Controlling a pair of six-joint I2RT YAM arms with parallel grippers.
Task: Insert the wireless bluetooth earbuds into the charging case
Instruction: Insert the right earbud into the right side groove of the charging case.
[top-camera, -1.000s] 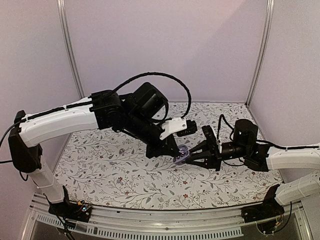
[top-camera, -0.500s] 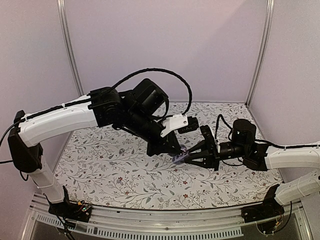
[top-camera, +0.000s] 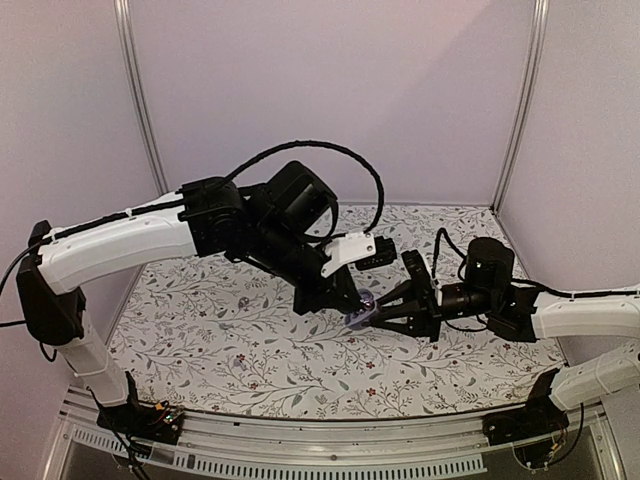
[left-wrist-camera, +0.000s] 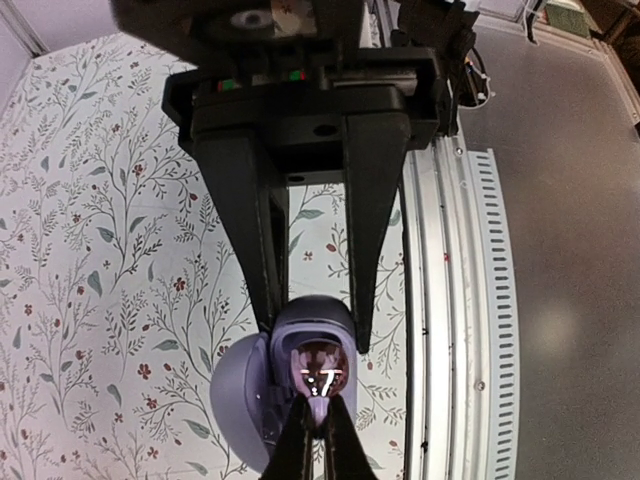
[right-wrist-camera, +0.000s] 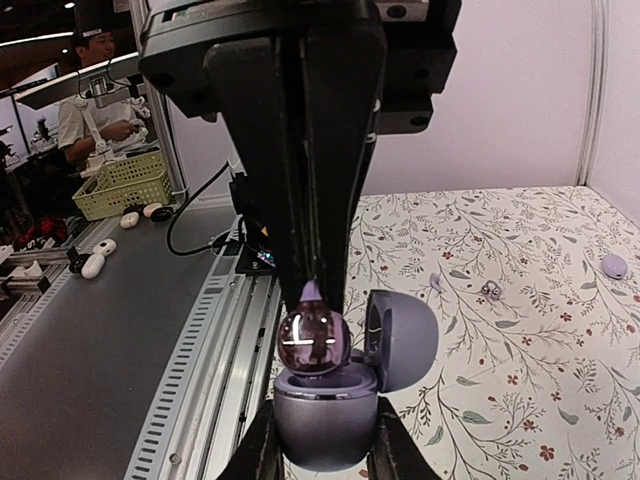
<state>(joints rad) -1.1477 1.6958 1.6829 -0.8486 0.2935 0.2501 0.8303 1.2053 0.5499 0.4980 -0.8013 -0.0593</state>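
The charging case (right-wrist-camera: 322, 420), glossy lavender, stands upright with its lid (right-wrist-camera: 405, 340) swung open toward the back. My right gripper (right-wrist-camera: 322, 445) is shut on its base from both sides. My left gripper (right-wrist-camera: 313, 290) comes down from above, shut on the pale tip of one earbud (right-wrist-camera: 314, 340), a shiny dark-purple bud resting at the mouth of the case's well. In the left wrist view the earbud (left-wrist-camera: 318, 368) sits over the case (left-wrist-camera: 315, 318), just ahead of my left gripper (left-wrist-camera: 320, 425). From the top, the case (top-camera: 362, 315) lies between both arms. A small lavender thing (right-wrist-camera: 613, 265) lies on the cloth at the far right of the right wrist view.
A floral cloth (top-camera: 230, 340) covers the table. A slotted metal rail (top-camera: 300, 462) runs along the near edge. Booth walls and posts (top-camera: 138, 100) close in the back and sides. A yellow basket (right-wrist-camera: 125, 180) and a person stand beyond the table.
The left arm lifted a little and settled back down; the case stays almost where it was. Both grips hold as before.
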